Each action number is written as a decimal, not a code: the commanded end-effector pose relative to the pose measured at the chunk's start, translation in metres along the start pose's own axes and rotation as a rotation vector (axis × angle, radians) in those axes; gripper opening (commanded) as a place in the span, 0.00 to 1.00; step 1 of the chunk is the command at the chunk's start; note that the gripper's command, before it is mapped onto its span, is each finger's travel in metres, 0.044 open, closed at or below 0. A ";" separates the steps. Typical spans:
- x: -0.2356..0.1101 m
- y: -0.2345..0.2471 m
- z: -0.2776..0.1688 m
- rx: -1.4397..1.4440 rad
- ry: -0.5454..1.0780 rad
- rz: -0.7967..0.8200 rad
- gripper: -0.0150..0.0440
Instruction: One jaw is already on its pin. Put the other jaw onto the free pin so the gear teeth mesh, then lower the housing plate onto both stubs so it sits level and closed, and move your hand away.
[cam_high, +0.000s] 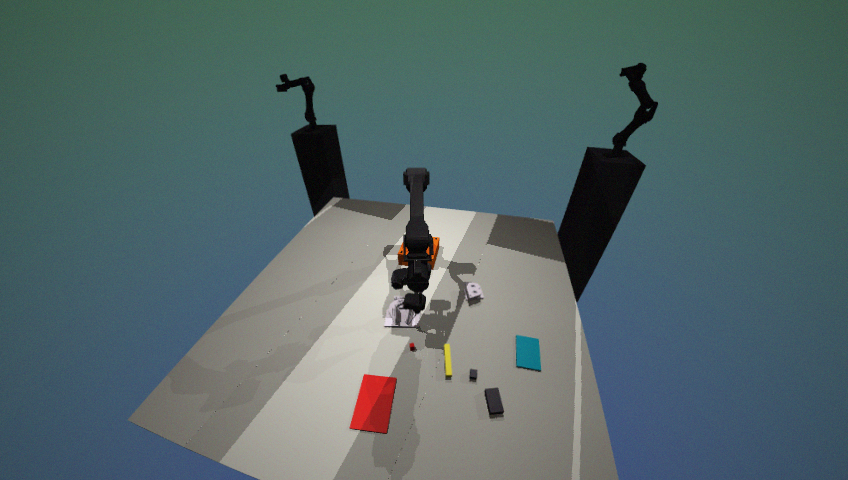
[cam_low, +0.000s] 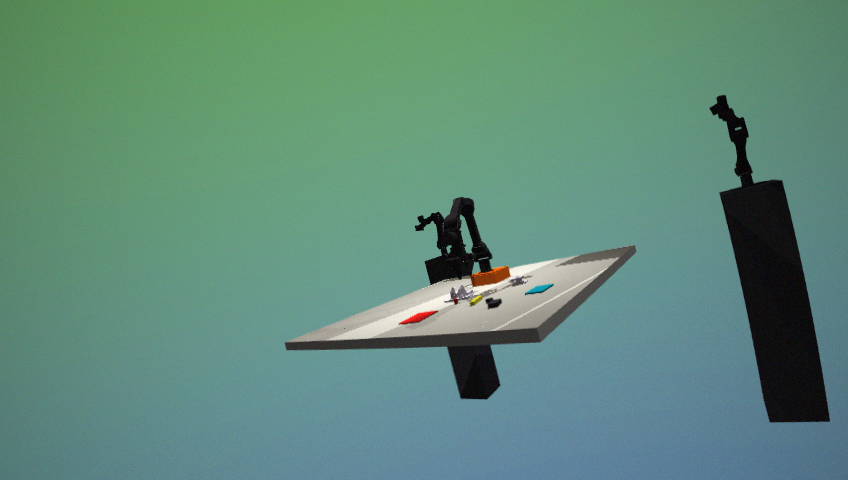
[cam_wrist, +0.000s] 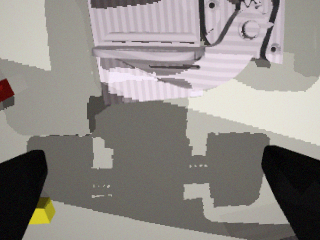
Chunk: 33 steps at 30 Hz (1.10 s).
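Note:
My gripper (cam_wrist: 157, 159) is open and empty, its black fingertips wide apart at the lower corners of the wrist view, with shadowed table between them. The pale pink base plate (cam_high: 410, 322) (cam_wrist: 278, 41) lies under and in front of the arm. A pale jaw (cam_wrist: 225, 67) lies over it, its curved edge toward the fingers. A round stub (cam_wrist: 249, 29) and some gear teeth (cam_wrist: 250, 4) show at the top edge; the rest is cut off, so I cannot tell whether the teeth mesh. The pale housing plate (cam_high: 473, 291) (cam_low: 518, 279) lies apart on the table, to the right in the top view.
A small red cube (cam_high: 412, 346) (cam_wrist: 5, 91) and a yellow bar (cam_high: 448, 360) (cam_wrist: 42, 212) lie near the base plate. A small dark cube (cam_high: 473, 374), a dark block (cam_high: 493, 401), a teal sheet (cam_high: 527, 353) and a red sheet (cam_high: 373, 403) lie farther out. The arm stands on an orange base (cam_low: 490, 277).

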<state>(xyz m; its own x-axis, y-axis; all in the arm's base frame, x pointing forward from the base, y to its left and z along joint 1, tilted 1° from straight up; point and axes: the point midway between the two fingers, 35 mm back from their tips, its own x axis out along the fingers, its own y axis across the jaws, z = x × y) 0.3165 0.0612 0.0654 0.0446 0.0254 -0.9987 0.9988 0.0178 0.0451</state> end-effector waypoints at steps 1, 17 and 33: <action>-0.001 -0.003 -0.009 -0.129 0.006 -0.004 1.00; -0.003 -0.017 -0.046 -0.683 0.014 -0.009 1.00; -0.005 -0.034 -0.080 -1.238 0.023 -0.011 1.00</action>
<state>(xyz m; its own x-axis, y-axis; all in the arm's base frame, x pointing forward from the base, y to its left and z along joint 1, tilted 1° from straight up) 0.2847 0.1344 0.0701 0.0284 0.0323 -0.9991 0.3964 0.9172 0.0409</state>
